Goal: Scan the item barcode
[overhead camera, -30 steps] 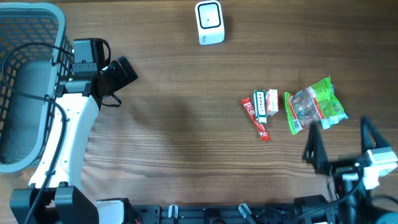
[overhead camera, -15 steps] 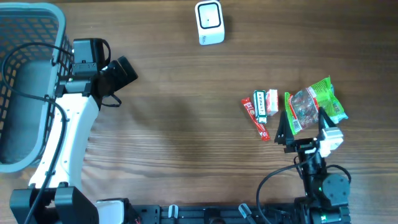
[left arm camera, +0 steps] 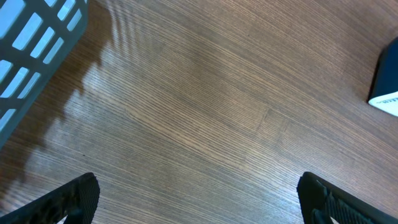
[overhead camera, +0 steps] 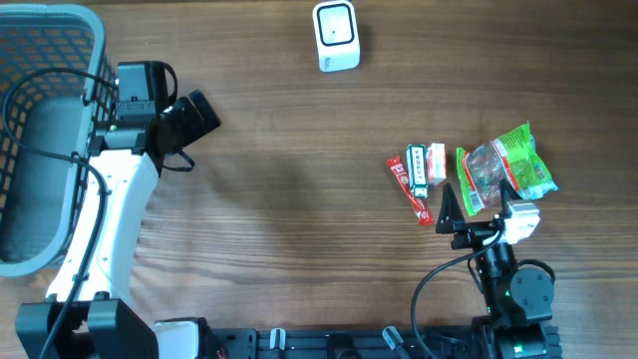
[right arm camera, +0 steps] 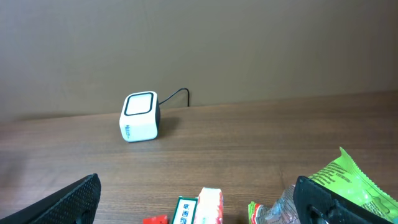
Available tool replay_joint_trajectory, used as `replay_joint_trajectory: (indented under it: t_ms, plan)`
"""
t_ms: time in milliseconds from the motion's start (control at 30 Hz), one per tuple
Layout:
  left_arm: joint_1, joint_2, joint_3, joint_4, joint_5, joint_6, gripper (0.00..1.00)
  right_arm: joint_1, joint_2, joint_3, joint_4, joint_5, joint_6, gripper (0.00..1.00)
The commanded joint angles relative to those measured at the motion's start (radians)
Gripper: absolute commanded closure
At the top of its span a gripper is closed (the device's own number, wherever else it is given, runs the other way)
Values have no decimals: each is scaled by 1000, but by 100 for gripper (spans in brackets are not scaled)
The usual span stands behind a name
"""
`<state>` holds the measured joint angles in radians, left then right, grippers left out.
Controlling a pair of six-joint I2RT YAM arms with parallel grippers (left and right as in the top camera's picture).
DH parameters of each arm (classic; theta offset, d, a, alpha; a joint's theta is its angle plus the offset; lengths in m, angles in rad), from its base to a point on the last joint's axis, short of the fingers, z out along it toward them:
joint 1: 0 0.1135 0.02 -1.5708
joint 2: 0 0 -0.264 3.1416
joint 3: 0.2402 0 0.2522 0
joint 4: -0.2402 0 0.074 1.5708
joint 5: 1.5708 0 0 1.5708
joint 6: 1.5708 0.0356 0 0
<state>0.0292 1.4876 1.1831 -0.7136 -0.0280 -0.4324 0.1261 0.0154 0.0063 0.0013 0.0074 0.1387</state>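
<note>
Since the earlier overhead frames, the right end effector (overhead camera: 477,204) has swung in from the lower right edge of the frame. It now sits just below the item cluster, right of centre. The left arm, the basket and the items have not shifted.

Reading: the approach to a pick is under way. Nothing is grasped yet and no scan has begun.

Right end effector: jaws spread as wide as they go, empty. From above, one fingertip lies near the red stick packet (overhead camera: 411,189) and the other at the lower edge of the green snack bag (overhead camera: 503,165). Contact cannot be told. The small green-and-white box (overhead camera: 419,168) lies between those two items. Which one is the target is not settled; the bag looks likeliest.

Left end effector (overhead camera: 197,115): jaws also fully apart, empty, over bare table (overhead camera: 299,219) beside the plastic basket (overhead camera: 98,70) at upper left.

Barcode scanner (overhead camera: 336,37): a white cube at top centre, well apart from the items.
</note>
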Motion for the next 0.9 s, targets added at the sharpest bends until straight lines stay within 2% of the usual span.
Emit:
replay_joint_trajectory:
  t_ms: [0,133,333,400,533,600,733,833,867]
  plan:
    - [4,-7,12,-1,-6,-2,0,-2,-5,-1,5,-8,19,0]
    - [1,-109,12,-1,-6,-2,0,-2,-5,-1,5,-8,19,0]
    - [1,-716,12,-3,-11,7,0,-2,-5,-1,5,-8,19,0]
    - [1,-856,12,-26,-27,10,0,-2,-5,-1,5,-8,19,0]
    - [2,-1106,-12,-289,-76,9,0,-2,-5,-1,5,-8,19,0]
    - [5,-1230,-71,-341,-77,9,0,-2,-5,-1,5,-8,19,0]
    - [6,-1442,-267,-279,-78,9,0,-2,-4,-1,5,-8,19,0]
    - [6,-1482,-376,-106,-72,8,0,-2,-4,-1,5,-8,19,0]
    - [6,-1483,-420,-7,-48,8,0,-2,-4,-1,5,-8,19,0]
